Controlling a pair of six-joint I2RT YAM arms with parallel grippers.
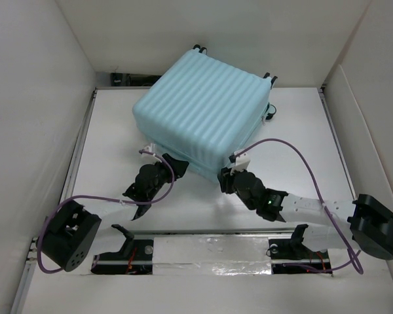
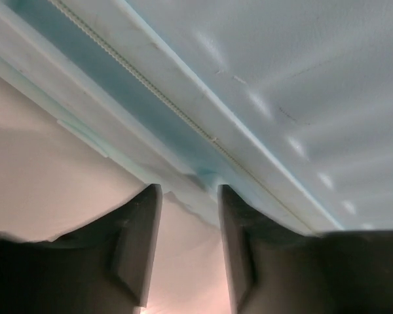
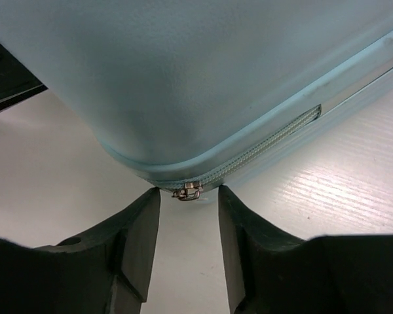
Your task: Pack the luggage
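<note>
The pale aqua-blue ribbed luggage (image 1: 206,108) lies closed on the white table, wheels at its far side. My left gripper (image 1: 170,160) is open at the luggage's near left edge; in the left wrist view its jaws stand apart just under the zipper seam (image 2: 183,108) of the shell (image 2: 301,65). My right gripper (image 1: 228,171) is open at the near corner. In the right wrist view its jaws flank a small metal zipper slider (image 3: 188,191) on the luggage's rounded corner (image 3: 196,85), without gripping it.
White walls enclose the table (image 1: 111,150) on the left, back and right. A metal rail (image 1: 209,252) with the arm bases runs along the near edge. Purple cables (image 1: 301,157) loop from both wrists.
</note>
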